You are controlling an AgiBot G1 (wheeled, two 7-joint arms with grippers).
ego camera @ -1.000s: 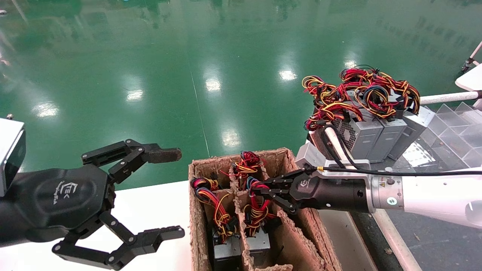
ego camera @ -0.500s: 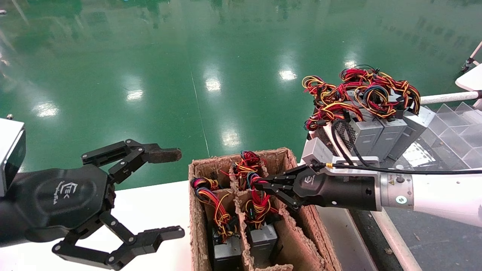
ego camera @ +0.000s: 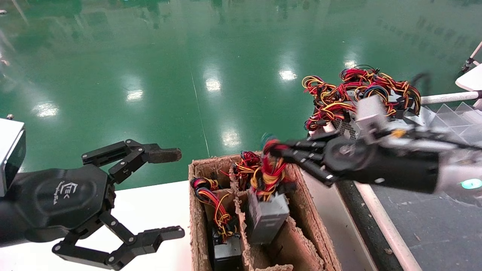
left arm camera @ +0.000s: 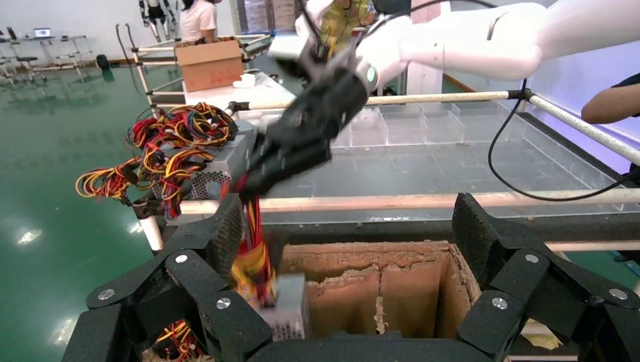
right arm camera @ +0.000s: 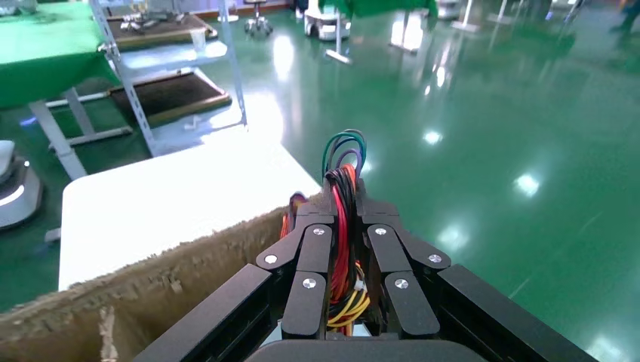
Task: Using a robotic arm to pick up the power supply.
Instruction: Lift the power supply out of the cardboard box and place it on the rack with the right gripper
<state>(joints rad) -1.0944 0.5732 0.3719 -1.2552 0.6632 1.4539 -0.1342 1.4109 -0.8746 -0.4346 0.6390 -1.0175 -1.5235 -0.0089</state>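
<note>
My right gripper (ego camera: 276,148) is shut on the red and yellow wire bundle (ego camera: 269,175) of the power supply (ego camera: 265,220). The silver-grey box hangs tilted from those wires, partly out of the middle compartment of the cardboard box (ego camera: 301,214). In the right wrist view the wires (right arm camera: 341,226) are pinched between the fingers of the right gripper (right arm camera: 343,196). The left wrist view shows the power supply (left arm camera: 290,305) dangling partly inside the cardboard box (left arm camera: 377,286). My left gripper (ego camera: 169,194) stays open and holds nothing, over the white table to the box's left.
A darker unit (ego camera: 226,252) with red-yellow wires (ego camera: 214,207) sits in the box's left compartment. More silver power supplies (ego camera: 376,131) with tangled wires are stacked at the right, beside clear plastic dividers (ego camera: 452,128) and a white rail (ego camera: 448,98). The white table (ego camera: 150,210) lies left of the box.
The right gripper has risen and drawn back to the right, pulling the power supply up by its wires out of the compartment. The left gripper has not moved.
</note>
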